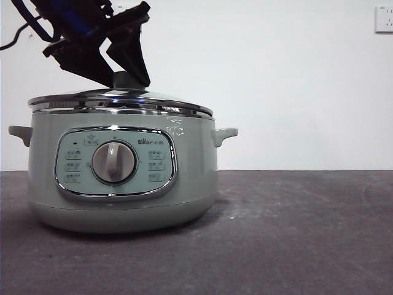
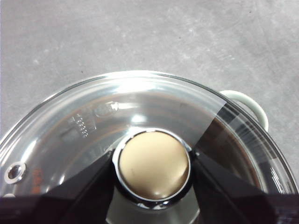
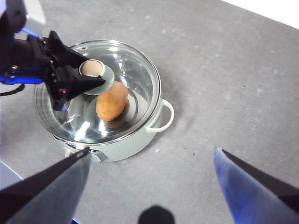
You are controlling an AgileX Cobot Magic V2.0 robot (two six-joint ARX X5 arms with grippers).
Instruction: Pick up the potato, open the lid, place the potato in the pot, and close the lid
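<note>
Clamping the lid's knob (image 2: 154, 164), the left tool (image 1: 126, 77) seats the lid (image 3: 126, 70) over the potato (image 3: 112, 100); right tool (image 3: 149, 163) hangs released.

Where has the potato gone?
The potato lies inside the pot, seen through the glass lid in the right wrist view, beside the left gripper at the knob.

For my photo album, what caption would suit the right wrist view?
Left tool on the knob of the glass lid, potato inside the green pot.
</note>
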